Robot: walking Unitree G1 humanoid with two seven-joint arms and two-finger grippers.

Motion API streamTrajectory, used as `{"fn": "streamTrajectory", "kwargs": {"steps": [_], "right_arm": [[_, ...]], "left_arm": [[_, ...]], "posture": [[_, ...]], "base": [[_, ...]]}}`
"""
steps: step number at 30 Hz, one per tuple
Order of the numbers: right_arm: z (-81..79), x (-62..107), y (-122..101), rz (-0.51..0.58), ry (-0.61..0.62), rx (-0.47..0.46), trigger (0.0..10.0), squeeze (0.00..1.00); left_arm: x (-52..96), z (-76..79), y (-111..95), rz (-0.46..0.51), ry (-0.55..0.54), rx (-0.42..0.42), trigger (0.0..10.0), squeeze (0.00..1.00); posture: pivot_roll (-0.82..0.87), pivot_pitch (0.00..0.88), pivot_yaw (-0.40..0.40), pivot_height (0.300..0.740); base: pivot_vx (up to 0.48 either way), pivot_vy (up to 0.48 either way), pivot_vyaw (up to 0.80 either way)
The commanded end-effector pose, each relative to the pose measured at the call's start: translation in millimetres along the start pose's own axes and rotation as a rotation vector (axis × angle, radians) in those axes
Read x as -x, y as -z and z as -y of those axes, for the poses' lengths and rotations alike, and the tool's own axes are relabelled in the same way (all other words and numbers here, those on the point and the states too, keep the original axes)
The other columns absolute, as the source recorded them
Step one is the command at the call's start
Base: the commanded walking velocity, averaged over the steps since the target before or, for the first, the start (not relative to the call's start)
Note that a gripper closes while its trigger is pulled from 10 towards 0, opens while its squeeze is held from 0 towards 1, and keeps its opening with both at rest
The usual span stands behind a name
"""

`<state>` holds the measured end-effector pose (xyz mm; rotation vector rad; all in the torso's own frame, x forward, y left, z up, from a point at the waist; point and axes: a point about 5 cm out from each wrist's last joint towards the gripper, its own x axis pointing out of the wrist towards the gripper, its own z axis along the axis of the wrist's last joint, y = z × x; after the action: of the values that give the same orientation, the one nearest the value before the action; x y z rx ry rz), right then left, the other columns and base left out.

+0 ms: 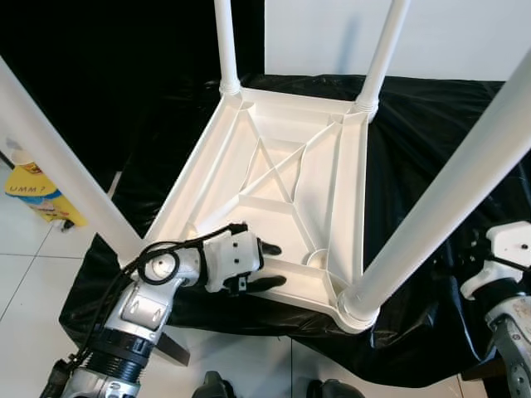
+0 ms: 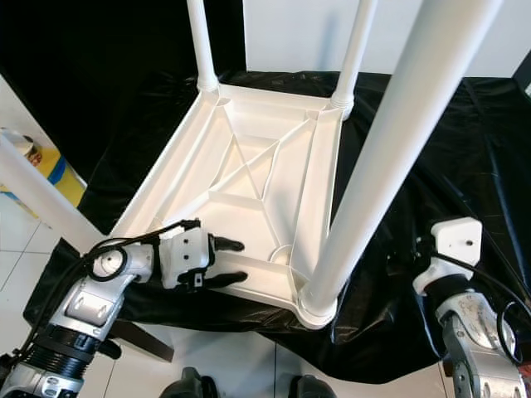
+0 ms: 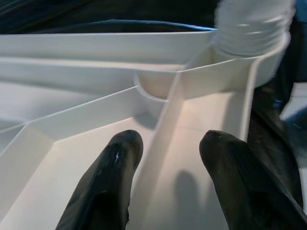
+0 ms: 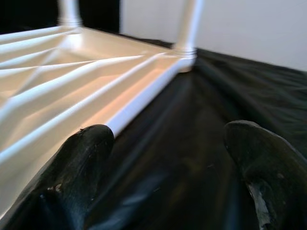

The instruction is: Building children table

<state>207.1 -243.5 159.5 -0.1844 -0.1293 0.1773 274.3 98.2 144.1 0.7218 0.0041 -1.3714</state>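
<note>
A white plastic children's table point(image 1: 274, 178) lies upside down on a black cloth, its ribbed underside facing up. All of its white legs stand upright in the corner sockets, such as the near right leg point(image 1: 448, 199) and near left leg point(image 1: 58, 166). My left gripper point(image 1: 272, 265) is at the table's near edge, open. Its fingers point(image 3: 120, 158) sit on either side of a raised rib point(image 3: 165, 124), close to the near right socket point(image 3: 249, 33). My right gripper point(image 4: 168, 143) is open and holds nothing. It hovers low over the cloth beside the table's right edge point(image 4: 139, 105).
The black cloth point(image 1: 415, 124) covers a low platform and hangs over its front edge. A yellow package point(image 1: 37, 195) lies on the white tile floor at the left. A white wall stands behind. My feet point(image 1: 216, 385) are at the platform's front.
</note>
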Motion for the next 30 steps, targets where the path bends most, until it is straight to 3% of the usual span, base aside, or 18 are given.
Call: {"fn": "streamTrajectory", "kwargs": {"steps": [1,5,6,8,9,10,17,19,20,21,23,24,25,29,30], "right_arm": [[-0.9,4.7,-1,-0.008,-0.024,-0.013,10.0,0.0],[-0.9,5.9,-1,-0.01,-0.027,-0.012,10.0,0.0],[-1.3,4.8,-1,-0.01,-0.026,-0.012,10.0,0.0],[-3.4,3.3,-2,-0.006,-0.03,-0.013,10.0,0.0],[-7.8,0.0,-3,0.0,-0.041,-0.017,10.0,0.0],[-8.8,-2.0,-3,0.001,-0.045,-0.018,10.0,0.0],[-9.9,-4.4,-4,0.004,-0.057,-0.02,10.0,0.0],[-10.4,-4.0,-5,0.005,-0.062,-0.023,10.0,0.0],[-12.2,-1.9,-4,0.002,-0.068,-0.027,10.0,0.0],[-14.5,0.6,-3,-0.003,-0.07,-0.035,10.0,0.0],[-16.0,2.4,-2,-0.007,-0.07,-0.041,10.0,0.0],[-18.7,5.2,-1,-0.012,-0.067,-0.049,10.0,0.0],[-20.8,7.6,1,-0.016,-0.063,-0.055,10.0,0.0],[-22.2,9.1,2,-0.019,-0.06,-0.057,10.0,0.0],[-23.0,10.3,3,-0.024,-0.054,-0.06,10.0,0.0]], "left_arm": [[-4.3,-0.8,8,-0.059,-0.027,-0.024,10.0,0.0],[-6.5,-3.3,11,-0.09,-0.045,-0.045,10.0,0.0],[-9.2,-9.6,18,-0.142,-0.087,-0.047,10.0,0.0],[-11.2,-17.6,22,-0.178,-0.139,-0.018,10.0,0.0],[-13.8,-32.3,27,-0.213,-0.237,0.074,10.0,0.0],[-14.3,-37.4,28,-0.223,-0.267,0.096,10.0,0.0],[-13.8,-47.5,37,-0.284,-0.333,0.139,10.0,0.0],[-13.5,-49.9,40,-0.303,-0.354,0.164,10.0,0.0],[-11.0,-55.2,46,-0.329,-0.412,0.216,9.7,0.0],[-7.9,-61.0,51,-0.346,-0.475,0.257,4.7,0.0],[-5.7,-64.7,54,-0.357,-0.517,0.284,4.7,0.0],[-1.2,-71.0,56,-0.352,-0.59,0.321,0.0,0.0],[1.7,-76.6,57,-0.354,-0.64,0.341,0.0,0.0],[3.4,-79.9,57,-0.356,-0.67,0.353,0.0,0.0],[3.3,-83.0,57,-0.363,-0.689,0.344,3.8,0.0]], "posture": [[-0.13,0.104,0.019,0.74],[-0.13,0.104,0.019,0.74],[-0.14,0.109,0.023,0.74],[-0.15,0.112,0.023,0.74],[-0.15,0.112,0.022,0.74],[-0.15,0.112,0.025,0.74],[-0.14,0.114,0.029,0.74],[-0.14,0.114,0.029,0.74],[-0.14,0.113,0.035,0.74],[-0.14,0.114,0.038,0.74],[-0.14,0.114,0.038,0.74],[-0.14,0.113,0.042,0.74],[-0.15,0.112,0.045,0.74],[-0.15,0.112,0.046,0.74],[-0.15,0.11,0.045,0.74]], "base": [[0.0,0.0,0.0],[0.0,0.0,0.0],[0.0,0.0,0.0],[0.0,0.0,0.0],[0.0,0.0,0.0],[0.0,0.0,0.0],[0.0,0.0,0.0],[0.0,0.0,0.0],[0.0,0.0,0.0],[0.0,0.0,0.0],[0.0,0.0,0.0],[0.0,0.0,0.0],[0.0,0.0,0.0],[0.0,0.0,0.0],[0.0,0.0,0.0]]}}
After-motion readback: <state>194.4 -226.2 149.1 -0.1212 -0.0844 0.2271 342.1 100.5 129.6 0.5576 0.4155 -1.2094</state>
